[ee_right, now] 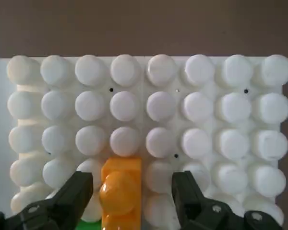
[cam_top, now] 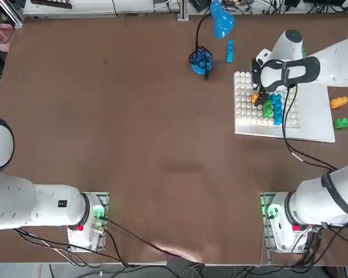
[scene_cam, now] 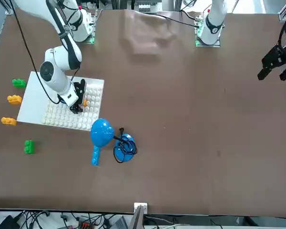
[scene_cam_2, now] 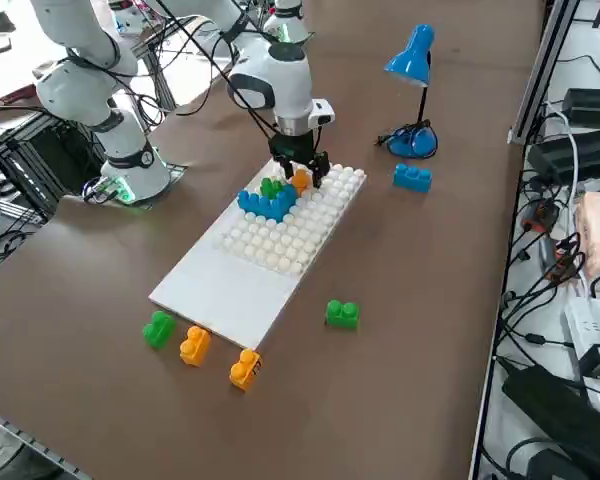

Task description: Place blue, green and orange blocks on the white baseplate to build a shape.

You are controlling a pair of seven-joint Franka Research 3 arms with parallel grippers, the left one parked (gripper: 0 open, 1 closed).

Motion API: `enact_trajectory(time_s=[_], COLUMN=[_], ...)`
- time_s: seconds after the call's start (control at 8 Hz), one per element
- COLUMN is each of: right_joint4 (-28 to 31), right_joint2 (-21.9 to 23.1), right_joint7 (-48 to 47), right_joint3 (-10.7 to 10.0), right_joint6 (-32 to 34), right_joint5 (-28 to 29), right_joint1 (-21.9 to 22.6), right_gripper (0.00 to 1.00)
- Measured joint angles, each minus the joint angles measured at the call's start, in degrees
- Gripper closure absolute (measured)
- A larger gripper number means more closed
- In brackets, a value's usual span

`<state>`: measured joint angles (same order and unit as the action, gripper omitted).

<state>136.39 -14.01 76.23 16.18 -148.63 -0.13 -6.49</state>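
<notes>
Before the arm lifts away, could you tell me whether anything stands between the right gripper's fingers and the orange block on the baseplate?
Nothing visible does. The right gripper is open, its fingers apart on either side of the orange block, which sits on the baseplate.

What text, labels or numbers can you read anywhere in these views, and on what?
None can be read.
White baseplate: bare studs and smooth margin, no print.
Blue, green and orange blocks: no markings visible.
Blue lamp: no label visible.
Parked arm's small dark mark: too small to read.
Right claw, open either side of an orange block: no lettering on the fingers.
</notes>
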Motion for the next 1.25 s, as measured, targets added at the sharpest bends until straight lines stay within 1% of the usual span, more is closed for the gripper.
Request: enact_trajectory(time_s=[0.25, 0.5, 0.75, 0.88, 1.0, 1.12, 1.25], right_joint4=[-0.4, -0.8, -1.2, -1.9, -3.9, -7.0, -10.8], right_joint2=[0.4, 2.0, 6.2, 8.5, 10.0, 10.5, 10.0], right_joint7=[0.0, -0.1, -2.0, -4.4, -6.8, -8.9, -11.2], right_joint3=[0.0, 0.0, 0.1, 0.1, 0.1, 0.0, -0.3], right_joint6=[0.0, 1.7, 6.1, 8.1, 10.0, 11.1, 11.4], right_joint5=[0.0, 0.8, 5.4, 7.5, 9.4, 10.6, 11.2], right_joint1=[0.0, -0.1, 0.0, 0.0, -0.1, -0.3, -0.8], right_gripper=[0.0, 0.0, 0.0, 0.0, 0.0, 0.0, 0.0])
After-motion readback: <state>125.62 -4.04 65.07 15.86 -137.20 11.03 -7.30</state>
